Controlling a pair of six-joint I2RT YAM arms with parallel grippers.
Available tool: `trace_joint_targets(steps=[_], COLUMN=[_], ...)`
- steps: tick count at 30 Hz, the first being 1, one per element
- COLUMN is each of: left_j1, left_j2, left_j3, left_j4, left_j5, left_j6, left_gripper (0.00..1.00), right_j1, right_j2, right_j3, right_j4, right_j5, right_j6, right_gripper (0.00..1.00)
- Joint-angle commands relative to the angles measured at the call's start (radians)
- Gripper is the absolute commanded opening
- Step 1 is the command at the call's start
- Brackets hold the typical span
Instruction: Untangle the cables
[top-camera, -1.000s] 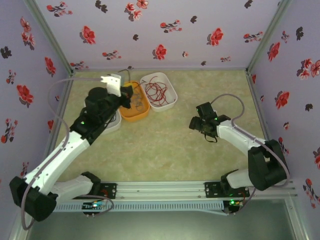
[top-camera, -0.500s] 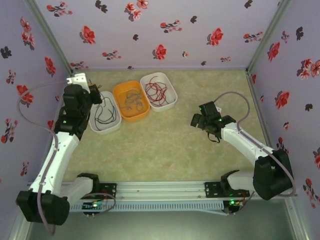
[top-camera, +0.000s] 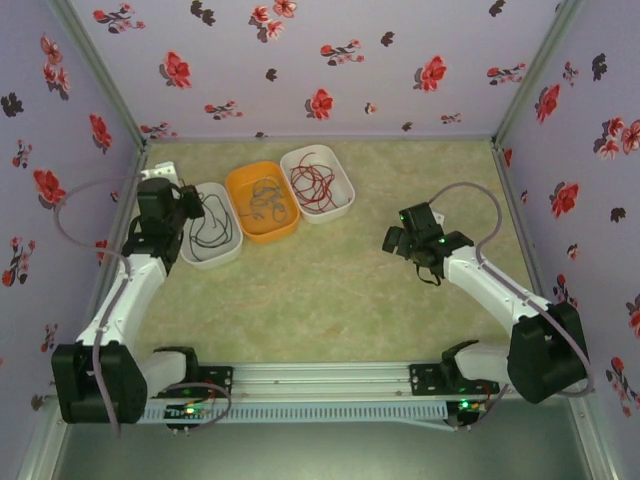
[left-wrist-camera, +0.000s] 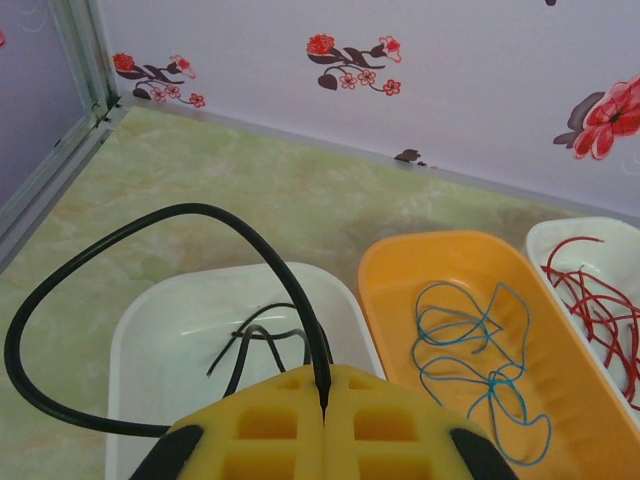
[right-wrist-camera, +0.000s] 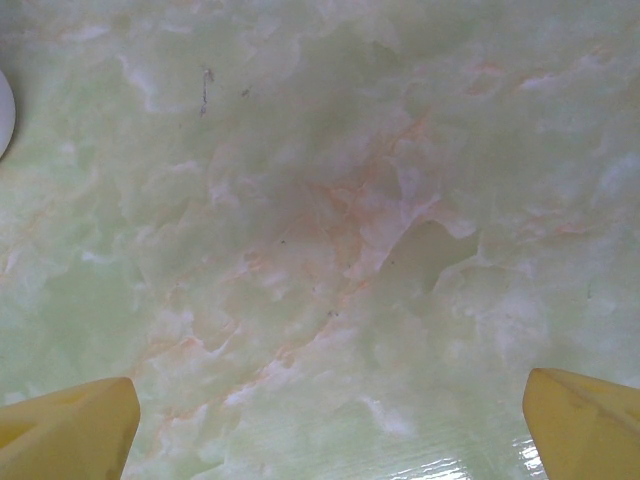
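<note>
While the left gripper (left-wrist-camera: 323, 395) pinches the black cable (left-wrist-camera: 190, 208) over the left white tray (left-wrist-camera: 170, 350), lower its loop inside before releasing; the right gripper (right-wrist-camera: 325, 405) gapes empty

A pale green marbled worktop (top-camera: 330, 300) carries three oval trays, set just beside one another in a slanted row near its far left corner. A white tray (top-camera: 214, 263) lies closest to the left edge, an orange tray (top-camera: 270, 238) sits in the middle, and a second white tray (top-camera: 338, 195) lies closest to the far edge. Lilac walls (top-camera: 300, 70) printed with red and dark flowers rise along the left, far and right edges. A slotted metal rail (top-camera: 330, 378) runs along the near edge.
</note>
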Motion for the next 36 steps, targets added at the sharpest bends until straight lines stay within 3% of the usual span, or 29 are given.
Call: trace_joint_targets(steps=[1, 9, 23, 32, 36], left_j1=[0.004, -0.008, -0.122, -0.154, -0.172], left_j2=[0.033, 0.135, 0.212, 0.233, 0.260], left_j3=[-0.016, -0.020, -0.133, -0.178, -0.178], left_j4=[0.126, 0.237, 0.292, 0.258, 0.241], left_j5=[0.014, 0.018, -0.196, -0.202, -0.202], left_j6=[0.059, 0.079, -0.016, -0.163, -0.220], left_gripper=[0.00, 0.00, 0.01, 0.10, 0.26], right_j1=[-0.002, -0.002, -0.001, -0.002, -0.002], right_j2=[0.012, 0.021, 0.024, 0.024, 0.020], right_j3=[0.023, 0.016, -0.005, -0.019, -0.021], right_j4=[0.000, 0.017, 0.036, 0.051, 0.050], right_j5=[0.007, -0.007, -0.011, -0.016, -0.017], right_j6=[-0.005, -0.003, -0.001, 0.000, 0.001], right_gripper=[0.99, 0.99, 0.99, 0.99, 0.99])
